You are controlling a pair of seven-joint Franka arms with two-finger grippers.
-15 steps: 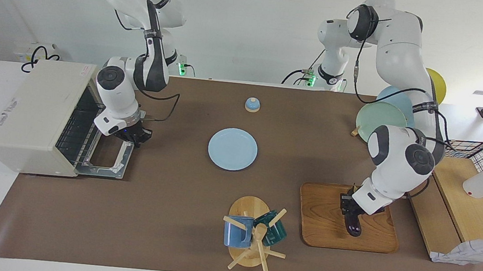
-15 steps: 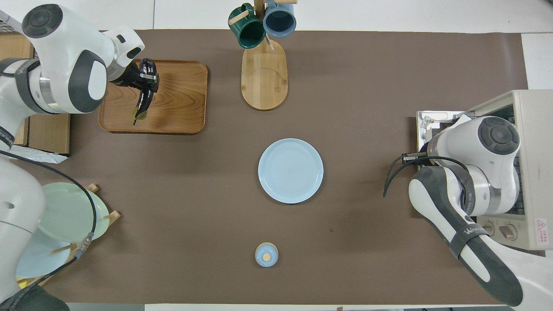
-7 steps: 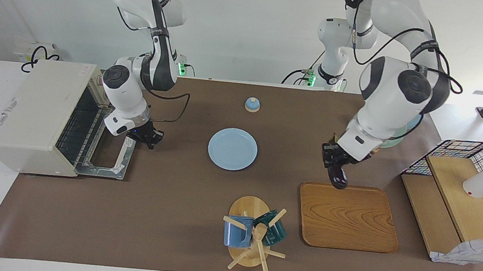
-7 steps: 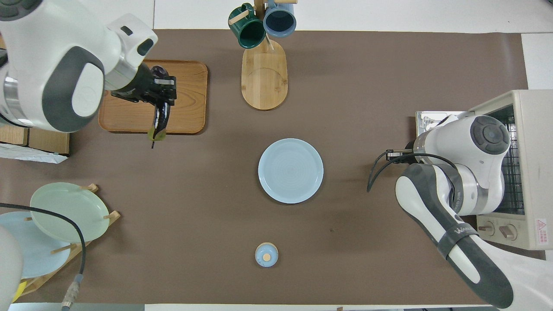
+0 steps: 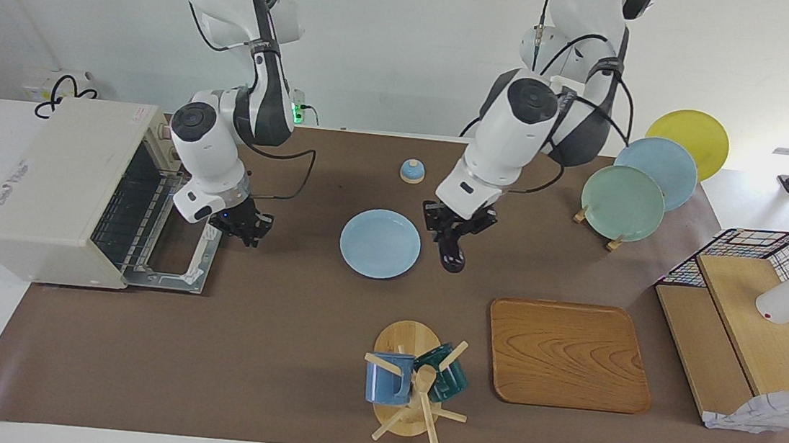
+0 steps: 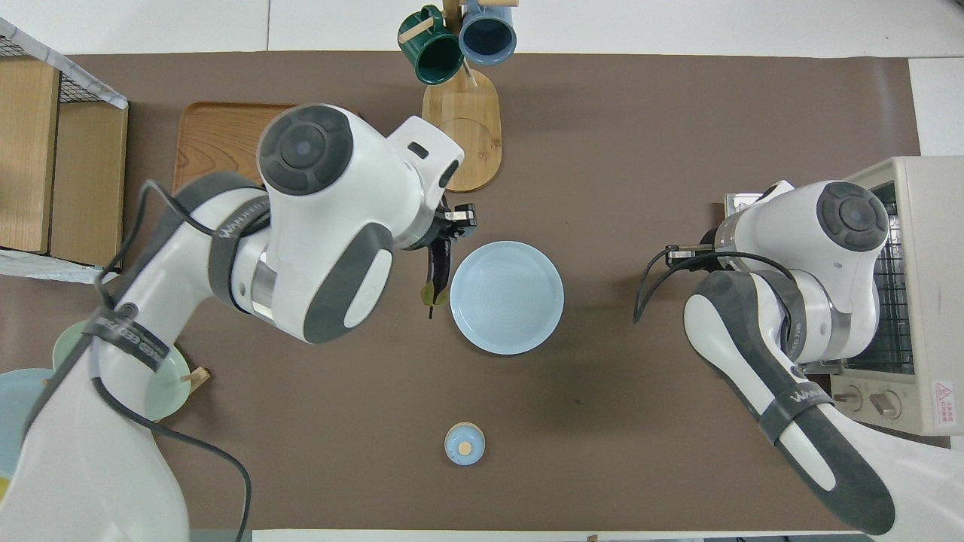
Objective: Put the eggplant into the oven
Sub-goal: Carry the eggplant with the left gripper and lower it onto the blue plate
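The dark purple eggplant (image 5: pixel 451 254) (image 6: pixel 439 265) is held level in the air with my left gripper (image 5: pixel 456 233) (image 6: pixel 450 230) shut around its middle. It is over the brown mat, just beside the light blue plate (image 5: pixel 380 243) (image 6: pixel 507 297) on the side toward the left arm's end. The cream oven (image 5: pixel 54 181) (image 6: pixel 920 226) stands at the right arm's end with its door (image 5: pixel 177 262) dropped open and the wire rack showing. My right gripper (image 5: pixel 247 225) hovers low beside the open door's edge, between door and plate; the overhead view shows part of it beside the arm.
A wooden tray (image 5: pixel 570 354) lies bare toward the left arm's end. A mug tree (image 5: pixel 411 386) with two mugs stands farthest from the robots. A small blue bell (image 5: pixel 412 171), a plate rack (image 5: pixel 629 193) and a wire basket with wooden boards (image 5: pixel 754 321) are also here.
My left arm lifted the eggplant off the wooden tray and carried it across to beside the blue plate. My right gripper drew away from the oven door toward the table's middle.
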